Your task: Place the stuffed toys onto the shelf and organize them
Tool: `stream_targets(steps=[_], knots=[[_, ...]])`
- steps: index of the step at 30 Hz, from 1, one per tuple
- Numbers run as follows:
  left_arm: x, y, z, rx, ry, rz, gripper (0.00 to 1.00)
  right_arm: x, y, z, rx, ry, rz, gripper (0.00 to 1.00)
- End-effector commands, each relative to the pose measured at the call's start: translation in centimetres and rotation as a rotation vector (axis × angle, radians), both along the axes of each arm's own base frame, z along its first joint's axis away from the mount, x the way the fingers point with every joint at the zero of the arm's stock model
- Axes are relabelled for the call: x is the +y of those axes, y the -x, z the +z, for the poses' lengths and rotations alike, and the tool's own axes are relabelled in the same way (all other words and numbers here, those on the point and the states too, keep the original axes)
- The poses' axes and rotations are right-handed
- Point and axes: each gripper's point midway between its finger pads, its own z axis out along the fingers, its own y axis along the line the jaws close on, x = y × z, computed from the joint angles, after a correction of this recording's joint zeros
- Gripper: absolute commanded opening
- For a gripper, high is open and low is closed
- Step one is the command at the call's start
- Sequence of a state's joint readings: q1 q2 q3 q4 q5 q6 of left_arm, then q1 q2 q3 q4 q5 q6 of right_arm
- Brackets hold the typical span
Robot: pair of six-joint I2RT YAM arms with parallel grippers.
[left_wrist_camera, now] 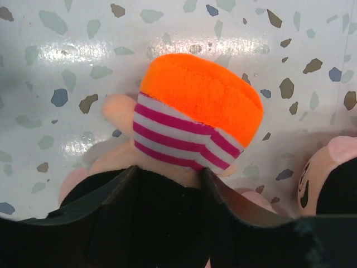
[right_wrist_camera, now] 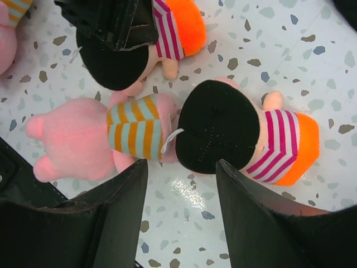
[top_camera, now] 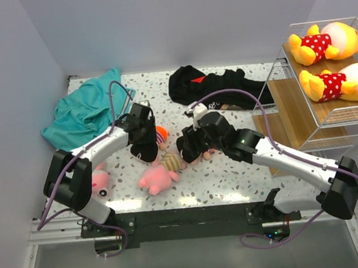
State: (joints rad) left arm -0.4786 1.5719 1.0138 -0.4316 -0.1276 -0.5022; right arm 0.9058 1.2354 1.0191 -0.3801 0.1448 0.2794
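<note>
The left fingers (top_camera: 145,148) straddle the black-haired head of the left doll (left_wrist_camera: 195,106), which lies on the speckled desk (top_camera: 244,166); whether they are already pinching it I cannot tell. The right fingers (top_camera: 190,148) are spread with nothing between them, hanging over the right doll (right_wrist_camera: 245,134). A pig (right_wrist_camera: 83,137) lies between the two dolls, touching the right one's head. Two bears (top_camera: 325,43) lie on the upper boards of the shelf (top_camera: 291,121), at the right.
</note>
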Motion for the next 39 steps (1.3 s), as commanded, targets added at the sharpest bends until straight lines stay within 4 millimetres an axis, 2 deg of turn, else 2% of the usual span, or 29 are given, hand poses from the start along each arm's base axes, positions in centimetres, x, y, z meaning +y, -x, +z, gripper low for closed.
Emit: stream_targets(steps=[1, 2, 3, 5, 6, 7, 10, 13, 14, 16, 17, 19, 20, 22, 23, 25, 26, 28, 29, 31, 39], knots=[[-0.8, -0.2, 0.2, -0.023, 0.009, -0.035, 0.43, 1.0, 0.7, 1.7, -0.023, -0.106, 0.033, 0.56], [-0.6, -0.3, 0.1, -0.026, -0.005, -0.028, 0.36, 1.0, 0.8, 1.8, -0.019, -0.117, 0.039, 0.56], [-0.4, -0.3, -0.2, -0.019, -0.014, -0.024, 0.19, 1.0, 1.0, 1.8, -0.019, -0.124, 0.042, 0.56], [-0.2, -0.2, -0.5, -0.008, -0.027, -0.023, 0.03, 1.1, 1.1, 2.4, -0.026, -0.143, 0.048, 0.55], [-0.2, -0.1, -0.9, 0.004, -0.034, -0.024, 0.0, 1.1, 1.1, 2.7, -0.031, -0.154, 0.048, 0.56], [-0.1, 0.0, -0.8, 0.009, -0.039, -0.026, 0.0, 1.1, 1.2, 2.9, -0.034, -0.161, 0.05, 0.56], [-0.6, -0.1, 0.9, -0.027, -0.009, -0.05, 0.0, 1.5, 1.1, 3.3, -0.032, -0.184, 0.047, 0.56], [-1.4, -0.1, 4.2, -0.103, 0.055, -0.102, 0.0, 2.5, 0.8, 3.5, -0.016, -0.221, 0.041, 0.57], [-1.7, 0.0, 6.2, -0.151, 0.085, -0.121, 0.0, 2.9, 0.8, 3.3, -0.002, -0.233, 0.048, 0.59], [-2.0, 0.4, 8.0, -0.199, 0.113, -0.17, 0.0, 4.0, 0.9, 4.6, 0.01, -0.29, 0.062, 0.6], [-2.1, 0.7, 9.9, -0.25, 0.136, -0.192, 0.0, 4.2, 0.7, 5.1, 0.009, -0.306, 0.056, 0.6], [-2.1, 1.2, 11.5, -0.31, 0.152, -0.239, 0.0, 5.3, 0.9, 7.1, 0.008, -0.372, 0.082, 0.67], [-2.0, 1.7, 13.3, -0.37, 0.173, -0.25, 0.0, 5.5, 0.9, 7.8, 0.0, -0.394, 0.092, 0.68], [-2.1, 2.2, 14.7, -0.433, 0.195, -0.283, 0.0, 6.1, 0.8, 9.7, -0.023, -0.446, 0.109, 0.7], [-1.9, 2.9, 16.4, -0.492, 0.221, -0.291, 0.0, 6.3, 0.8, 10.5, -0.037, -0.464, 0.118, 0.72], [-2.5, 3.7, 17.4, -0.563, 0.275, -0.342, 0.0, 6.5, 1.0, 13.0, -0.064, -0.51, 0.139, 0.77], [-2.4, 4.6, 19.3, -0.639, 0.314, -0.36, 0.0, 6.5, 1.2, 13.7, -0.068, -0.531, 0.144, 0.79], [-2.9, 5.4, 20.3, -0.715, 0.371, -0.394, 0.0, 6.3, 1.5, 16.4, -0.098, -0.616, 0.146, 0.82], [-2.7, 6.1, 21.6, -0.761, 0.393, -0.398, 0.0, 6.4, 2.0, 17.1, -0.082, -0.657, 0.15, 0.83], [-2.7, 6.7, 22.5, -0.802, 0.41, -0.424, 0.0, 6.1, 2.6, 18.8, -0.101, -0.729, 0.165, 0.85], [-3.0, 9.2, 26.5, -0.983, 0.482, -0.528, 0.0, 4.6, 4.4, 21.6, -0.086, -0.819, 0.174, 0.87]])
